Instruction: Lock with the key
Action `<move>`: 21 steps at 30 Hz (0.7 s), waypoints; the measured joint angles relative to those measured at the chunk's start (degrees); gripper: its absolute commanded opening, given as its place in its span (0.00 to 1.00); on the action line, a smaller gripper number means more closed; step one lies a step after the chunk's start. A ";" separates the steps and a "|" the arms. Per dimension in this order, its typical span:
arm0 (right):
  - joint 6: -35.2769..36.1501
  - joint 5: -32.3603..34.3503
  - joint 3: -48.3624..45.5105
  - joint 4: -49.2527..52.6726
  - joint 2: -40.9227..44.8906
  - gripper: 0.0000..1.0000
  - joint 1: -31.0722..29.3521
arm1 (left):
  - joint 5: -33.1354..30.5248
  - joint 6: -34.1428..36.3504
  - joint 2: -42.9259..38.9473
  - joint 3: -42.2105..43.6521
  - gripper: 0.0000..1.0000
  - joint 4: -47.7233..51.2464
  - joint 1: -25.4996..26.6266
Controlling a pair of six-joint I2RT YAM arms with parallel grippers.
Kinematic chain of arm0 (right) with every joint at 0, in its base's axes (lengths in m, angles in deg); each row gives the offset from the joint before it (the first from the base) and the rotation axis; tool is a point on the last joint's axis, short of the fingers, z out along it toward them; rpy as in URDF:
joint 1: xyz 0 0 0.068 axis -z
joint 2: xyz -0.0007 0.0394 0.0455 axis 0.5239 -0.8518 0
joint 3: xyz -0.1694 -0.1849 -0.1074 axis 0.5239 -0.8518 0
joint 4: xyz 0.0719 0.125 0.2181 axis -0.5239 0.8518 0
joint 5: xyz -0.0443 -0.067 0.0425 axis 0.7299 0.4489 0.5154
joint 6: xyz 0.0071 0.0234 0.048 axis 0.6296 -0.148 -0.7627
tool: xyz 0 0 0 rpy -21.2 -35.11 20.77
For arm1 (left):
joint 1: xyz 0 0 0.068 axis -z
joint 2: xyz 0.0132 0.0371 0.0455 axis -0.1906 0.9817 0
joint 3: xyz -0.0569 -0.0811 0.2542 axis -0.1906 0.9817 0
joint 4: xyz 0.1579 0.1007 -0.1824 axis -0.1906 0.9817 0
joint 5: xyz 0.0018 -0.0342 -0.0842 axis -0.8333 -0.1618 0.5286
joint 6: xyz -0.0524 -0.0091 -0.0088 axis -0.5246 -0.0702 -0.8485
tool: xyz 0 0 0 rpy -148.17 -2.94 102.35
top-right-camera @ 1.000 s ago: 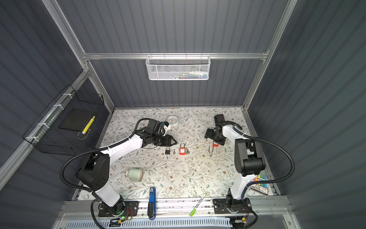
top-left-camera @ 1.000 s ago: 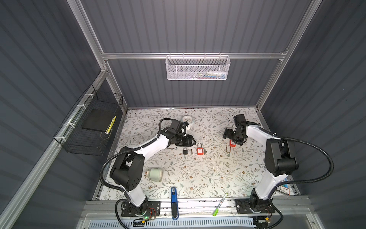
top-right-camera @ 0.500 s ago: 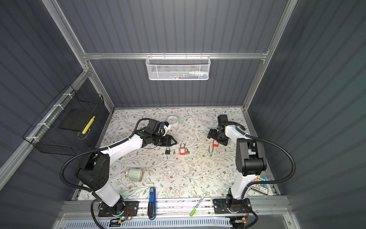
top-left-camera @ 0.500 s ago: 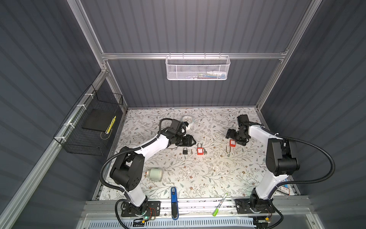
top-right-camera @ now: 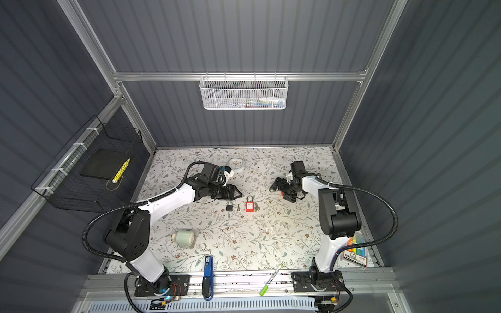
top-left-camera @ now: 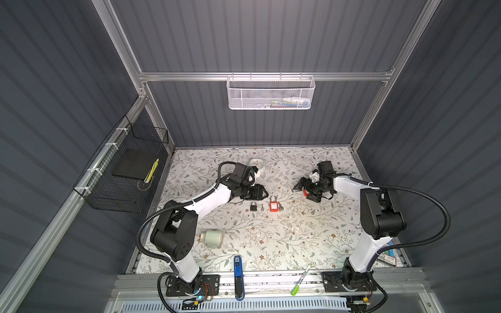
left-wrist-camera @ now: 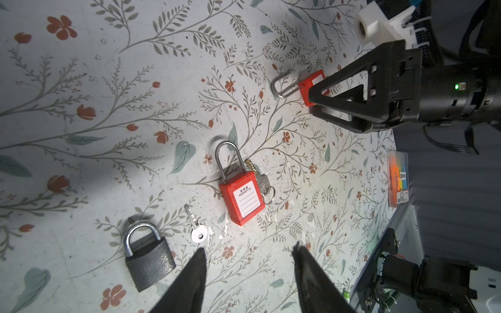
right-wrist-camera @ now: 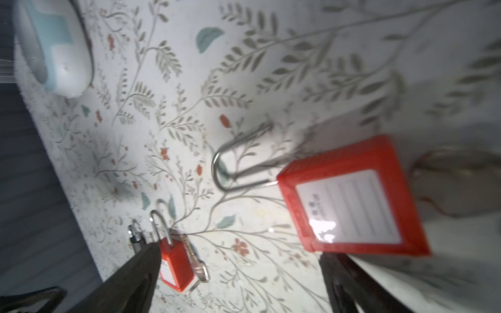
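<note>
In both top views a black padlock, a small loose key and a shut red padlock with a ringed key beside it lie in a row at mid-table. My left gripper hovers just behind them, open and empty. A second red padlock lies to the right, its shackle sprung open. My right gripper stands open over it, one fingertip beside its body, holding nothing.
A round white-and-blue object sits behind the left arm. A pale jar lies on its side at front left. A blue tool and a green marker rest at the front edge. A black wire basket hangs on the left wall.
My right gripper has swung to the left, and the open red padlock under it now lies further left with its shackle turned. The left arm has not moved.
</note>
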 measured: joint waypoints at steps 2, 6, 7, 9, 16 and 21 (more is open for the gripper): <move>-0.39 -1.62 0.02 -1.07 -0.11 0.94 -0.15 | 0.00 0.00 0.00 0.00 0.54 0.00 0.00; 1.64 -1.90 0.15 -0.09 0.94 0.94 -0.09 | 0.00 0.00 0.00 0.00 0.54 0.00 0.00; 2.86 -1.25 0.46 1.16 1.66 0.94 -0.09 | 0.00 0.00 0.00 0.00 0.54 0.00 0.00; 5.44 0.31 1.57 3.54 3.10 0.95 -0.04 | 0.00 0.00 0.00 0.00 0.54 -0.02 0.00; 14.58 5.99 12.09 9.46 1.53 0.95 0.02 | 0.00 0.00 0.00 0.00 0.54 -0.04 0.00; 18.78 7.63 19.54 12.02 -6.12 0.96 0.11 | 0.00 0.00 0.00 0.00 0.54 0.00 0.00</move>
